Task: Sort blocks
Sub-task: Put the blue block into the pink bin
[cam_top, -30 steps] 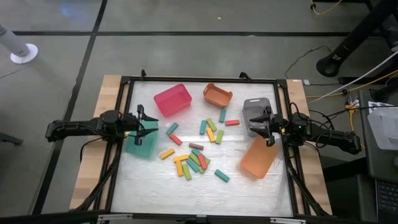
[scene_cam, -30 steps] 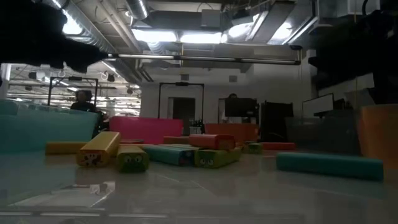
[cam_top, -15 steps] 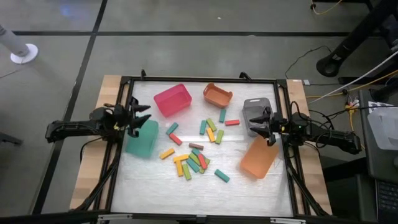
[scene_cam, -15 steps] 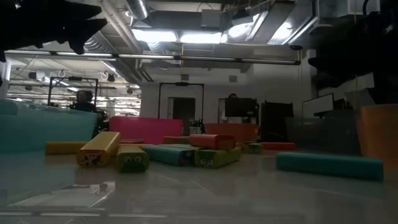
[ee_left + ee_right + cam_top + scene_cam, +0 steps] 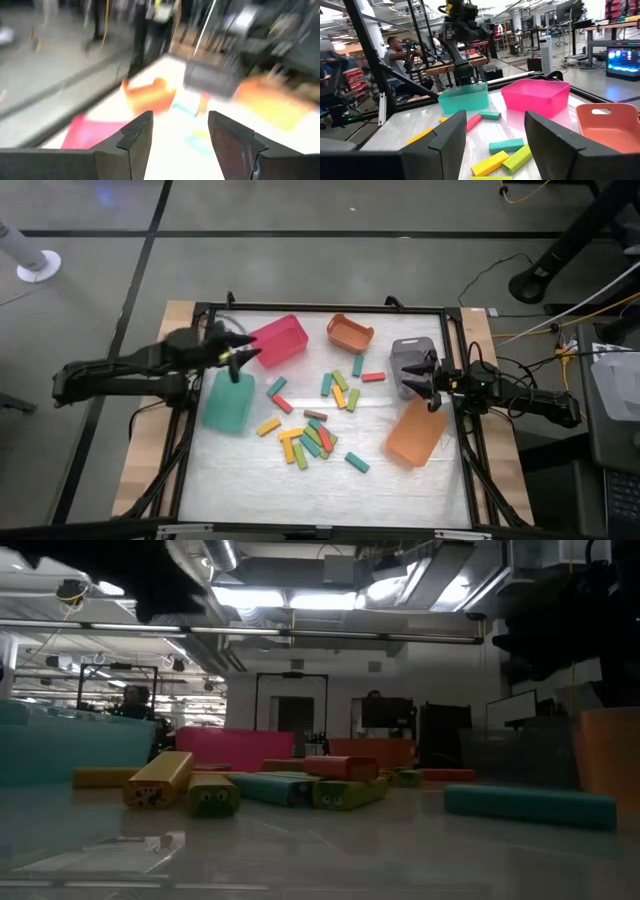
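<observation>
Several small blocks in red, green, teal, yellow and brown lie flat in the middle of the white table [image 5: 312, 432], with a teal one [image 5: 357, 463] nearer the front. They also show in the low view [image 5: 290, 785]. My left gripper [image 5: 242, 360] is open and empty, raised between the teal bin [image 5: 227, 405] and the pink bin [image 5: 277, 341]; its wrist view [image 5: 175, 135] shows its fingers apart. My right gripper [image 5: 429, 387] is open and empty between the grey bin [image 5: 408, 360] and the large orange bin [image 5: 416, 432]; its wrist view [image 5: 495, 132] shows its fingers apart.
A smaller orange bin [image 5: 350, 333] stands at the far side. A black frame [image 5: 320, 308] runs round the table. In the right wrist view a person [image 5: 400, 55] sits in the room beyond the table. There is bare table along the near edge [image 5: 300, 490].
My left gripper has risen from over the teal bin and swung toward the table's far edge and the pink bin. In the low view it has gone up toward the top of the picture. The bins and blocks have stayed in place.
</observation>
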Robot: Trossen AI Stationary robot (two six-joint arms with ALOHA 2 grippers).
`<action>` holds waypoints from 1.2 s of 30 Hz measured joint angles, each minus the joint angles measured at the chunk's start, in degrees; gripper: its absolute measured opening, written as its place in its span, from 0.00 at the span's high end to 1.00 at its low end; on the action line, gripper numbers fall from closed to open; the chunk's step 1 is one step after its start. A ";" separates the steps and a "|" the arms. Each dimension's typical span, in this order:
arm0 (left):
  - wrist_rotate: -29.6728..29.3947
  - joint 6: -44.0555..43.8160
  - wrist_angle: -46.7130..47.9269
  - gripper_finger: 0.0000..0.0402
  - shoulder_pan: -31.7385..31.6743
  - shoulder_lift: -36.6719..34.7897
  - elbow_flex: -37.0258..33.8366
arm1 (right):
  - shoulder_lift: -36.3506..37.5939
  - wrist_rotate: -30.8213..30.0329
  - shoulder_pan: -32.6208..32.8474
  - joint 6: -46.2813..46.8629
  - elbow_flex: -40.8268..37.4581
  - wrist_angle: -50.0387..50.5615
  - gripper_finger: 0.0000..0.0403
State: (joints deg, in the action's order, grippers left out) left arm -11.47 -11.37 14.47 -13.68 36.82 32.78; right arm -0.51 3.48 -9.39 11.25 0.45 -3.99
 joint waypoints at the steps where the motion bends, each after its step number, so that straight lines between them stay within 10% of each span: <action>1: 0.03 -0.48 2.60 0.55 -0.41 3.37 1.86 | 0.00 -0.02 0.00 0.00 0.00 0.00 0.50; 15: 7.44 -6.24 20.00 0.55 -1.83 39.53 17.15 | 0.00 -0.02 0.00 -0.02 0.00 1.11 0.50; 36: 9.16 -16.55 23.49 0.55 -0.28 53.81 18.99 | 0.00 -0.02 0.00 -0.02 0.00 1.18 0.50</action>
State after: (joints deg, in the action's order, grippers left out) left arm -2.31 -27.92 37.95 -13.96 90.63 51.77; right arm -0.51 3.46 -9.39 11.22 0.45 -2.81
